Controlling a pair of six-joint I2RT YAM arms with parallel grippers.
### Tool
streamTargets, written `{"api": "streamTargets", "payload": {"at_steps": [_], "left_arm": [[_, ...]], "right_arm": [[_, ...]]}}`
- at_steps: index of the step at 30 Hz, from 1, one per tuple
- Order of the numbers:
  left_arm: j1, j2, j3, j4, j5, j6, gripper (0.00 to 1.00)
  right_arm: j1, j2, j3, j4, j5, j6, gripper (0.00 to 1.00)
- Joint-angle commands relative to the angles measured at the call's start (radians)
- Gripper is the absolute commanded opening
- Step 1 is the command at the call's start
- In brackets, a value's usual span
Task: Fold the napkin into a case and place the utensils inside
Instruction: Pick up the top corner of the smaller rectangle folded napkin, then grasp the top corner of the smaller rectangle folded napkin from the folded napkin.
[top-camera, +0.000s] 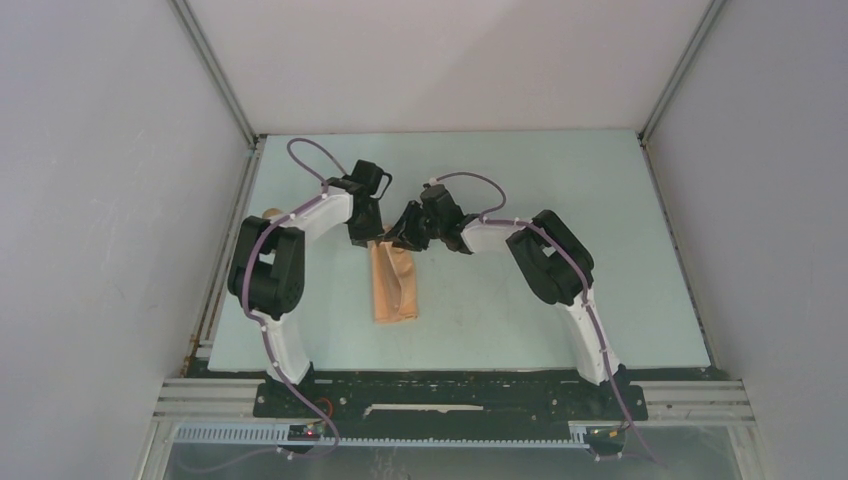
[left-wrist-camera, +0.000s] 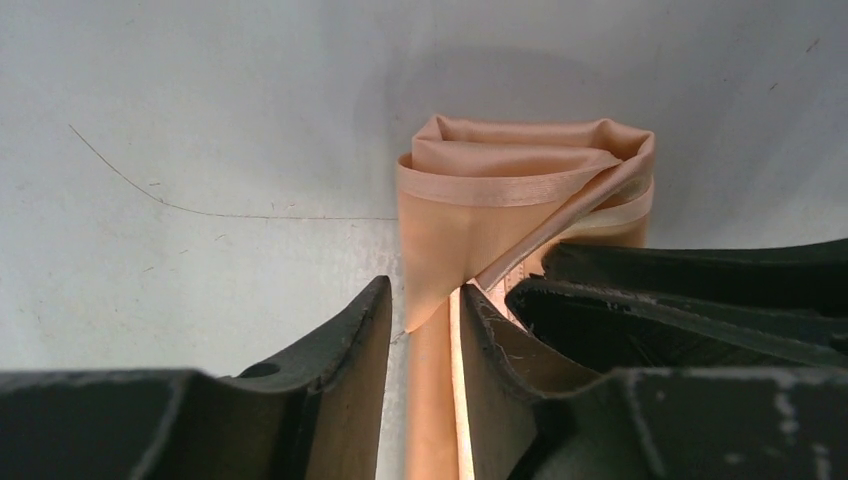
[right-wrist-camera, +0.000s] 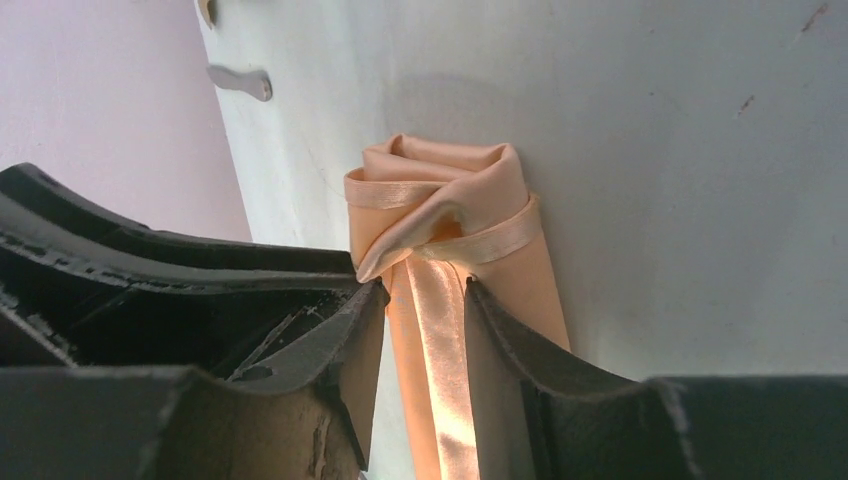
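Napkin (top-camera: 396, 290) is folded down to a narrow oblong. In the top view it sits left of the table's centre, long side running up and down the frame. Both your arms lean in over its upper end, with the grippers close together.

In its own wrist view, your left gripper (left-wrist-camera: 425, 290) has a shiny strip of the peach cloth running down between the two fingers. The strip lies against the right-hand finger (left-wrist-camera: 495, 360), but a sliver of table shows beside the left-hand one. So honestly you can't tell whether it's pinching or just straddling the fold. The jaws stand partway apart either way. Above the fingertips the napkin bunches into a layered, rolled-looking end with the hem showing. The other arm's dark fingers (left-wrist-camera: 700, 295) poke in from the right of that frame, right up against the cloth.

Your right gripper (right-wrist-camera: 424, 285) is the same story but slightly wider open. The strip fills the gap and touches both fingers, but that one isn't clamped on the napkin yet.

A small silvery piece (right-wrist-camera: 240, 82) lies in the upper left of the right wrist frame, near the table's edge and well apart from the napkin. There's also a tan bit (right-wrist-camera: 207, 10) at the very top edge, too cropped to make out.
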Motion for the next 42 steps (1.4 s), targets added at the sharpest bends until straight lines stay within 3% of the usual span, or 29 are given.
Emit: {"api": "streamTargets", "payload": {"at_steps": [1, 8, 16, 21, 23, 28, 32, 42], "left_arm": [[-0.011, -0.013, 0.029, 0.011, -0.010, 0.016, 0.36], [-0.010, 0.018, 0.043, -0.002, -0.010, 0.012, 0.24], [-0.010, 0.000, 0.008, 0.016, -0.016, 0.003, 0.19], [-0.008, -0.031, -0.009, 0.021, -0.022, 0.006, 0.18], [-0.008, -0.042, -0.007, 0.021, -0.026, 0.007, 0.19], [-0.008, -0.036, 0.021, 0.004, -0.033, 0.019, 0.30], [-0.008, -0.023, 0.047, -0.005, -0.028, 0.019, 0.35], [-0.006, -0.003, 0.062, -0.018, -0.040, 0.024, 0.31]], "right_arm": [[0.002, 0.031, 0.052, 0.005, 0.007, 0.038, 0.44], [-0.002, 0.060, 0.062, 0.049, -0.018, 0.077, 0.50], [-0.009, 0.108, 0.087, 0.076, -0.031, 0.145, 0.51], [-0.011, 0.122, 0.091, 0.080, -0.019, 0.166, 0.42], [-0.011, 0.133, 0.094, 0.088, -0.026, 0.174, 0.34], [-0.012, 0.122, 0.074, 0.115, -0.038, 0.183, 0.13], [-0.021, 0.094, 0.035, 0.157, -0.050, 0.187, 0.07], [-0.030, 0.083, -0.003, 0.231, -0.098, 0.172, 0.35]]}}
